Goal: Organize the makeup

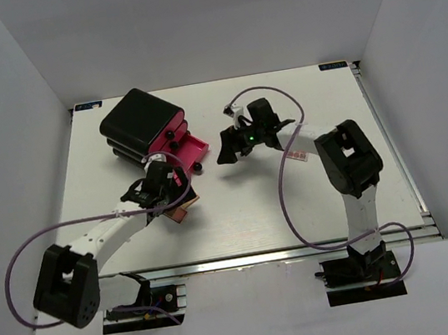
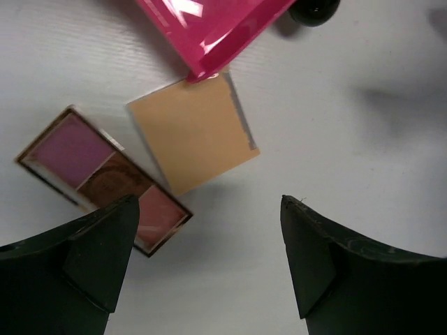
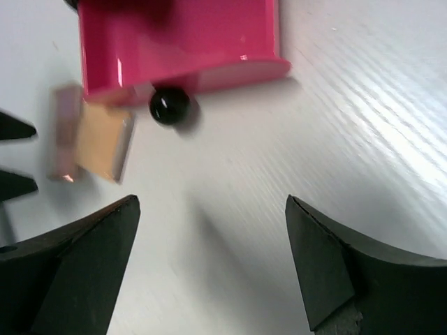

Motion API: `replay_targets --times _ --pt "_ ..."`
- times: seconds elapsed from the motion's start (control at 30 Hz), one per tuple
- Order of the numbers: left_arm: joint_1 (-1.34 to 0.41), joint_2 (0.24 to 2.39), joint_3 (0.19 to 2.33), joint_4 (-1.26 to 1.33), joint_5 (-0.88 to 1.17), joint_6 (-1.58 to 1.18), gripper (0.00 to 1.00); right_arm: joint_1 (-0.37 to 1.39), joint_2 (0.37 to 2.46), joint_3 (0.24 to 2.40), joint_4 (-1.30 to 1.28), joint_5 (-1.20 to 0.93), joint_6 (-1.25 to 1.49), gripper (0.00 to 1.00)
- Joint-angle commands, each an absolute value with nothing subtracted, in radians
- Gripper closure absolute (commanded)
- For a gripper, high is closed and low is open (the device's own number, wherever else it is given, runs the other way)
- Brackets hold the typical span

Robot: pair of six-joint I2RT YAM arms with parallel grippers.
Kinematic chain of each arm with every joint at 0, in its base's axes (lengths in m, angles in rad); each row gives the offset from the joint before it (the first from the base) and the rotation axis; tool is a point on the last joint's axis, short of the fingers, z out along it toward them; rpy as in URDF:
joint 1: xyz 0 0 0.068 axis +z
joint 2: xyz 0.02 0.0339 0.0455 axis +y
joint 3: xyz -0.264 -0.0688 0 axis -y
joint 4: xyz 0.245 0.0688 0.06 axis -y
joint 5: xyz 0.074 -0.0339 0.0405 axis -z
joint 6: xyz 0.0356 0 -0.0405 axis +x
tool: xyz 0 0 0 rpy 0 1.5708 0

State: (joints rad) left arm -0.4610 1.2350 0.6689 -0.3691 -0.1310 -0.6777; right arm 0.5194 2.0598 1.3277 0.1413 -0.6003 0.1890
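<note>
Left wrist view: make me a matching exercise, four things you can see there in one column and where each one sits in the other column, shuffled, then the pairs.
Things
1. flat tan square compact
2. three-pan eyeshadow palette in a gold frame
3. glossy pink plastic drawer
4. round black knob

Places
A. at the top edge, right of the drawer
B. on the left, one end behind a finger of the left gripper
C. middle of the view, just under the drawer's corner
D. top centre, running out of the picture

Pairs: 1-C, 2-B, 3-D, 4-A
</note>
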Motion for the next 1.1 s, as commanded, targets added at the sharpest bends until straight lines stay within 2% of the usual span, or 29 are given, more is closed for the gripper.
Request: replay_targets --times 0.0,0.17,0.47,1.07 --pt "-0.52 1.313 0.745 -0.337 -0.23 -0.713 0.09 0.477 1.924 1.323 -0.057 -0.589 -0.193 0.11" --pt "-0.564 1.433 0.833 -0.37 -0.322 -0.758 0.11 0.365 1.786 1.154 0.02 -0.604 -0.225 0.11" --pt "-0.6 1.562 0.949 -0.48 -0.498 -0.818 0.06 0.302 1.717 1.083 0.048 -0.632 -0.17 0.11" --pt "-0.604 1.684 0.939 -0.43 -0.491 -0.914 0.05 0.262 1.713 1.108 0.031 -0.653 -0.133 0.11"
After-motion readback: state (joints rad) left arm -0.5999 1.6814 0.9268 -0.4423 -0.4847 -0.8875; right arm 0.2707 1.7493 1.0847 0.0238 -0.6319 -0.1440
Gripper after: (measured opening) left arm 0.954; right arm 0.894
